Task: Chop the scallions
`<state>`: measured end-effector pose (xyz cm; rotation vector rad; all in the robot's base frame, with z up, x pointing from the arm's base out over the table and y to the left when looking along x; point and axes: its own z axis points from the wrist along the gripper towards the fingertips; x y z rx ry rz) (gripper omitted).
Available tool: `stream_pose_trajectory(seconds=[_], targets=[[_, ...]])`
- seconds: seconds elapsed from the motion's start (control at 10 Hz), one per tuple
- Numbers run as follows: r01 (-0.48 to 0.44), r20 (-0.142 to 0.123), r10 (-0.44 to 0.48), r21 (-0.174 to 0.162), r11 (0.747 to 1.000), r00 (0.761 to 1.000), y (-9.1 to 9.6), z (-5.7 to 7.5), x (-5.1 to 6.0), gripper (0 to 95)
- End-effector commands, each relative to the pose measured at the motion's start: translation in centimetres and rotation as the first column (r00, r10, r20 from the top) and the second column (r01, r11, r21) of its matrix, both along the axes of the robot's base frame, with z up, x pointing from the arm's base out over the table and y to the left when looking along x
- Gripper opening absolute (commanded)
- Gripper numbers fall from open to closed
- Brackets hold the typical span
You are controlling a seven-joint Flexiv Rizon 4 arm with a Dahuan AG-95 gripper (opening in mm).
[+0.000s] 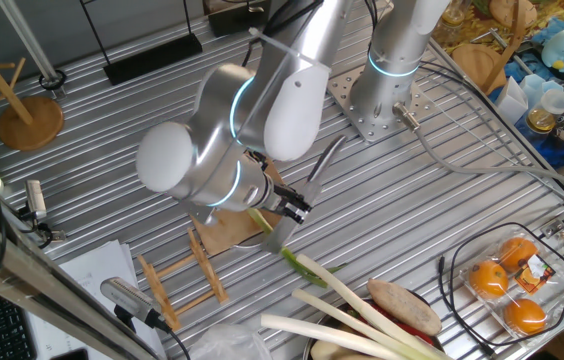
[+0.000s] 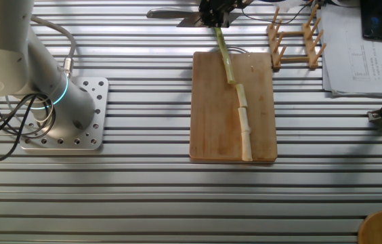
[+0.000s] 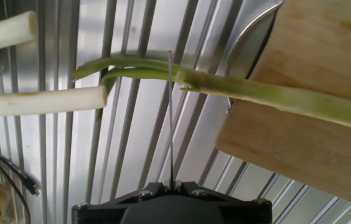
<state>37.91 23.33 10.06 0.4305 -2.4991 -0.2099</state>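
Beyond the cutting board's (image 2: 215,129) far edge, knife (image 3: 171,118) across scallion (image 3: 275,96) overhang

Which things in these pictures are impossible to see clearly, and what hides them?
- Pincer state: in the other fixed view it sits small at the top edge; in one fixed view it shows small at the arm's end.
- Knife blade: the hand view shows it only edge-on.
- Scallions: in one fixed view the arm hides the cut pieces.
- Cutting board: cropped by the hand view's edges.
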Motion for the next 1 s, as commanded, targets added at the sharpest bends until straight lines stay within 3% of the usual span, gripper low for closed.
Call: stream_pose_trajectory(seconds=[0.1, 0.5, 1.0], targets=[[-0.007, -0.011, 0.007, 0.006, 1.000, 1.000, -0.12, -0.08, -0.29, 0.0], [-0.015, -0.027, 0.015, 0.006, 1.000, 1.000, -0.33, -0.30, -0.73, 0.0], [-0.032, -0.030, 0.031, -0.030, 0.999, 0.999, -0.34, -0.31, -0.75, 0.0]])
